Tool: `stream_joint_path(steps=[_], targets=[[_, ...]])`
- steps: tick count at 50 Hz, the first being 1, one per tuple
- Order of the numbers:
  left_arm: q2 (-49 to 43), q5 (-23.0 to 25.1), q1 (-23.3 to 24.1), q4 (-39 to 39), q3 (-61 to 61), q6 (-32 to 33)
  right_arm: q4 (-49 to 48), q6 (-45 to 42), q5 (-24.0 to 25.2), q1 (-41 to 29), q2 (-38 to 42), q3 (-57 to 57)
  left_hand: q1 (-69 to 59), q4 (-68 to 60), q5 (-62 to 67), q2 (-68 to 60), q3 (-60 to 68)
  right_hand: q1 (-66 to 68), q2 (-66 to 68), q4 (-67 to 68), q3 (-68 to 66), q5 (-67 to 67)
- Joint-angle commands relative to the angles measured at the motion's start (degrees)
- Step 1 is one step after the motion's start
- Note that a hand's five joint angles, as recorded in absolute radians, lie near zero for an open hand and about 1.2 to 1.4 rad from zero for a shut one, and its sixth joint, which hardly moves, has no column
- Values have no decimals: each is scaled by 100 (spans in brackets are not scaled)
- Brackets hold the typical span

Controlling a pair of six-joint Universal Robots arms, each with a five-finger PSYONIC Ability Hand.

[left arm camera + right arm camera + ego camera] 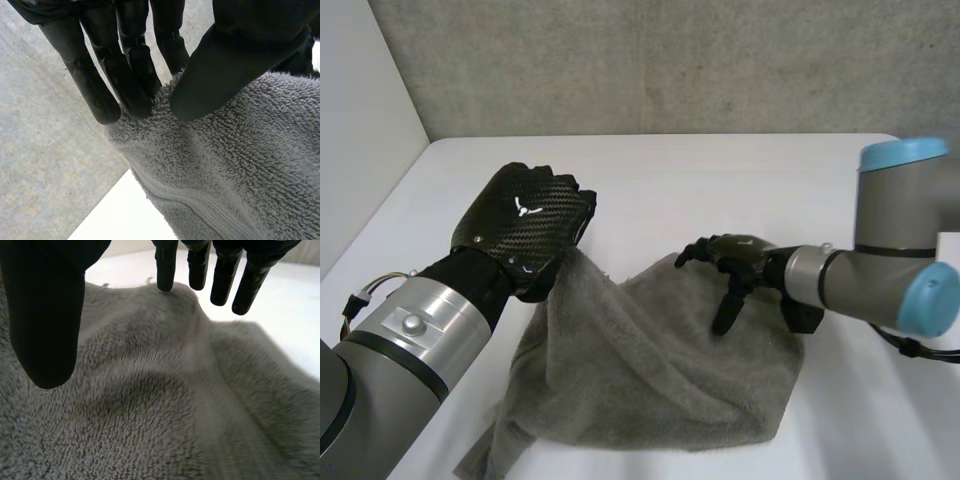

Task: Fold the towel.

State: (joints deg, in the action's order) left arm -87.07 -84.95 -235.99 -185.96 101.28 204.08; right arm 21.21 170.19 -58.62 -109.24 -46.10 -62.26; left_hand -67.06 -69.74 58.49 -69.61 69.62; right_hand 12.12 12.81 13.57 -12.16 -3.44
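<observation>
Towel [660, 370] lies rumpled on the tabletop [720, 170], with one edge lifted clear. My left hand [525, 225] pinches that edge between thumb and fingers. My right hand [735, 260] is open over the towel's far part, fingers loose, gripping nothing. Judgement: thick terry, soft and limp, sags freely, unlikely to slip. Best hold is the hemmed edge near a corner.

1. A grey towel [660, 370] lies rumpled on the white table [720, 170], with one part drawn up off the surface.
2. The left hand [525, 225] is raised, its back toward the camera. The towel's lifted part runs up to it and seems pinched there, though the hand hides the grip.
3. The right hand [730, 262] is over the towel's far edge, fingers loosely spread, one pointing down to the cloth.
</observation>
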Motion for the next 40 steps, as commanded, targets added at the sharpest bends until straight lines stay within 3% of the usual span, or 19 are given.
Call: stream_joint_path(steps=[1, 2, 4, 12, 19, 21, 32, 40], targets=[[-99, 14, -18, -264, -47, -9, -38, 14, -342, -220, 479, 538, -1294, -1026, 1151, -1039, 1038, 3039, 2970, 2895, -3036, -2907], [-108, 14, -52, -370, -82, 0, -38, 14, -343, -221, 479, 539, -1294, -1026, 1151, -1039, 1038, 3059, 2990, 2915, -3056, -2927], [-117, 14, -70, -484, -108, 0, -90, 14, -501, -229, 470, 802, -1294, -1026, 1151, -1039, 1038, 6772, 6703, 6627, -6768, -6640], [-248, 14, -193, -1152, -590, -9, -642, 190, -782, -229, -73, 1277, -1294, -1026, 1151, -1039, 1038, 6788, 6719, 6643, -6784, -6656], [-398, -4, -290, -1118, -917, -35, -1461, 392, -1204, -229, -628, 926, -1294, -1026, 1151, -1039, 1038, 6659, 6590, 6515, -6656, -6527], [-381, -4, -281, -1056, -838, -62, -1461, 340, -1152, -229, -629, 576, -1294, -1026, 1151, -1039, 1038, 1418, 1349, 1273, -1414, -1286], [639, 5, 0, -995, -100, -53, -1435, 287, -624, -361, -101, 407, -1294, -1026, 1151, -1039, 1038, 469, 400, 324, -465, -337], [1315, 5, 272, -767, 32, -35, -786, 348, 578, -931, 627, 644, -1294, -1026, 1151, -1039, 1038, -212, -281, -357, 216, 344]])
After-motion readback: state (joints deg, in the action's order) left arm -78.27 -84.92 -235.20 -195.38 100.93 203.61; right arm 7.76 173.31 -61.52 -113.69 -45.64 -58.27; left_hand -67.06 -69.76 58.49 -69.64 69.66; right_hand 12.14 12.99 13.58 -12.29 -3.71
